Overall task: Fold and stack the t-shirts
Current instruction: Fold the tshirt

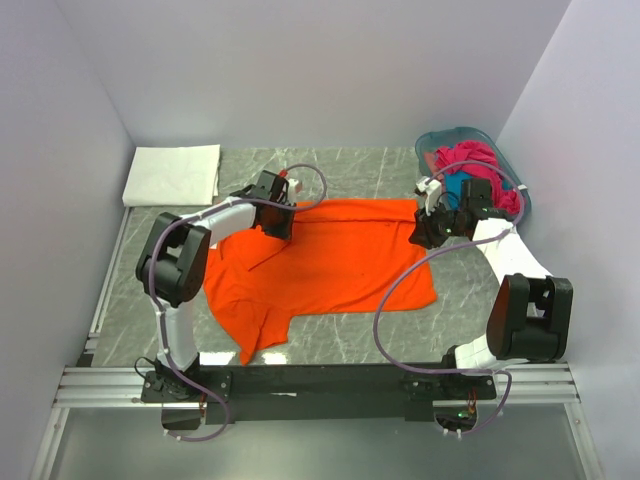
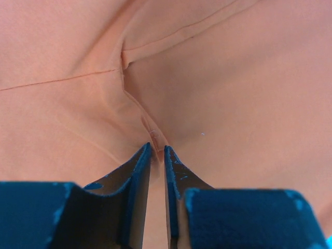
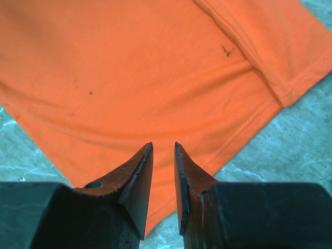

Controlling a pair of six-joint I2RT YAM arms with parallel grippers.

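Left arm (image 1: 215, 222): elbow raised, forearm reaching forward and inward, wrist pitched down. Left pincer (image 2: 157, 149): fingers nearly together, tips pointing down, with a raised ridge of the orange t-shirt (image 2: 233, 78) nipped between them. Right arm (image 1: 505, 250): elbow raised on the outer side, forearm reaching forward and inward. Right pincer (image 3: 163, 145): tips pointing down, fingers parted by a narrow gap.

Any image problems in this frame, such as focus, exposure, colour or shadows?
Left wrist: the orange t-shirt fills the frame, washed out to pale peach and soft, with the fingers tinted blue. Right wrist: colour is saturated and the hem stitching sharp, but the near fingers are slightly soft. Top external: even light, soft shadows, sharp throughout.
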